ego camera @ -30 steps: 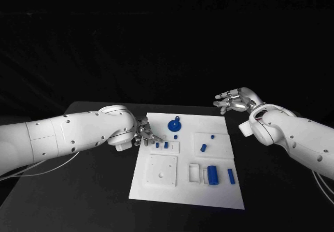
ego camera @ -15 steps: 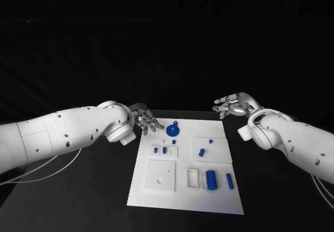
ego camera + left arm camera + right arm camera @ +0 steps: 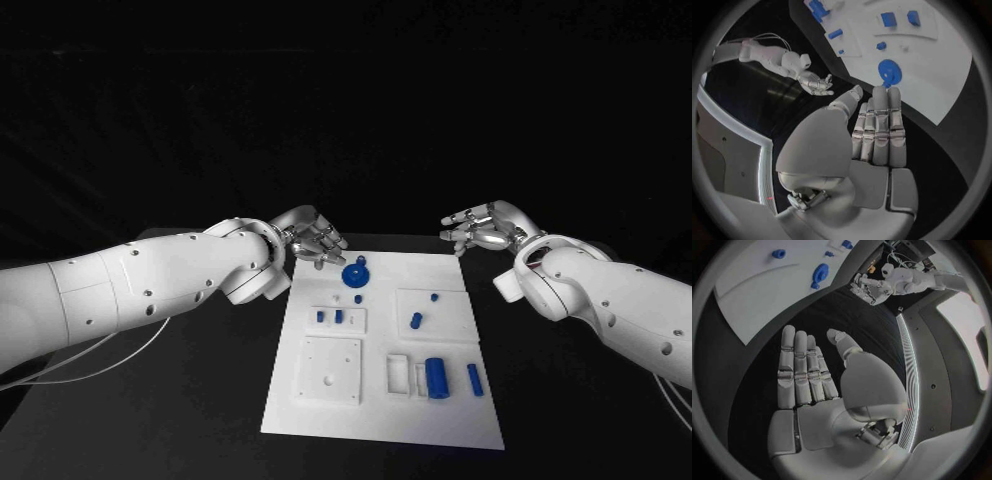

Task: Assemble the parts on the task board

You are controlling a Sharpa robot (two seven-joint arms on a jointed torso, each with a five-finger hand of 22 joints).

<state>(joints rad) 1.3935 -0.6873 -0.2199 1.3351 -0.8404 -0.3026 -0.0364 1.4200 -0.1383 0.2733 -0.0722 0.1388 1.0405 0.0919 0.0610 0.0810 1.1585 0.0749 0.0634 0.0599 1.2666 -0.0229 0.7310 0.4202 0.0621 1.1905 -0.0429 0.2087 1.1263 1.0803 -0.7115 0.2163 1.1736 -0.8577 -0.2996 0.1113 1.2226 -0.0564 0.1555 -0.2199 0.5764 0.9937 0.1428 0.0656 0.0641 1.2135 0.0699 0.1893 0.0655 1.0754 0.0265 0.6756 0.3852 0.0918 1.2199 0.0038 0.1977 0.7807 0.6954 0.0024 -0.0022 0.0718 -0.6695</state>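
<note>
The white task board (image 3: 378,420) lies in the middle of the black table. On it sit a round blue part (image 3: 356,271) near the far edge, small blue pieces (image 3: 329,316) in a recess, a blue peg (image 3: 415,321), a thick blue cylinder (image 3: 436,376) and a blue bar (image 3: 475,378). My left hand (image 3: 310,240) hovers off the board's far left corner, fingers straight and holding nothing; its palm (image 3: 876,135) faces the round blue part (image 3: 889,72). My right hand (image 3: 480,228) hovers beyond the far right corner, fingers (image 3: 798,370) extended, also holding nothing.
Bare black table surrounds the board on the left (image 3: 188,400) and right (image 3: 577,400). A square white plate (image 3: 330,369) with a hole and a white slot frame (image 3: 400,372) sit in the board's near half. Each wrist view shows the opposite hand (image 3: 817,84) (image 3: 867,287).
My left hand has left the small pieces at the board's left edge, moved to the far left corner and spread its fingers. The camera has shifted; the right hand has barely moved.
</note>
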